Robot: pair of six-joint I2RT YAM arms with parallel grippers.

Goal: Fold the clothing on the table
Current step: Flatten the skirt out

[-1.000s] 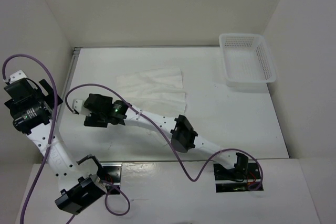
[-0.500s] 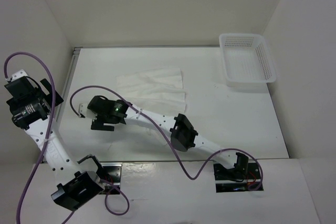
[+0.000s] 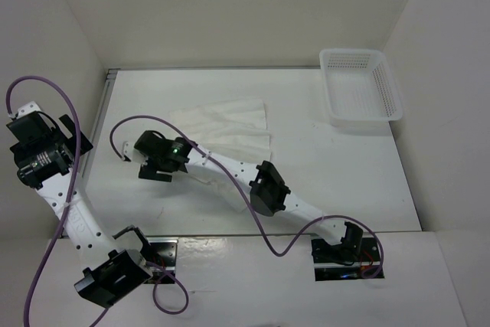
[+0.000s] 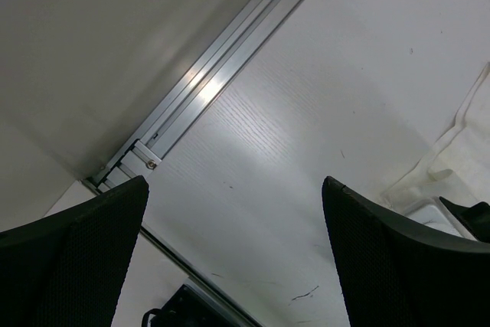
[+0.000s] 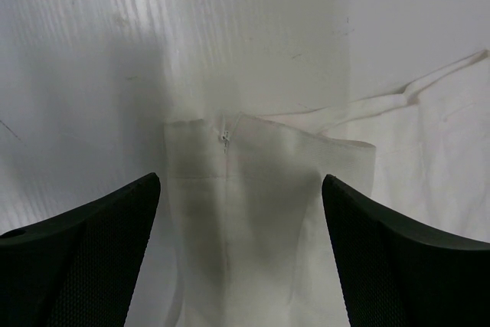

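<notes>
Since one second ago the right gripper (image 5: 241, 181) has travelled rightward across the table (image 3: 344, 181) and now hangs over the near-left edge of the clothing (image 3: 233, 120); the left gripper (image 4: 235, 181) has shifted only a little.

The clothing lies flat on the far-left part of the table, well apart from the basket (image 3: 360, 89) at the far-right corner.

Hidden or unclear:
- In the top view the right arm (image 3: 226, 174) and its gripper cover the near-left part of the clothing.
- White cloth on a white table leaves the outline faint.
- In both wrist views the fingers are cut off by the lower frame edge.

Right wrist view: the fingers (image 5: 84, 250) stand wide apart, one to each side of a hemmed edge bearing a small zip (image 5: 224, 137). Whether they touch the cloth cannot be told.

Left wrist view: the fingers (image 4: 76, 258) stand wide apart above bare table beside the metal rail (image 4: 207, 86), holding nothing.

Count: two arms, two grippers, one piece of clothing, one basket, two purple cables (image 3: 46, 86)
</notes>
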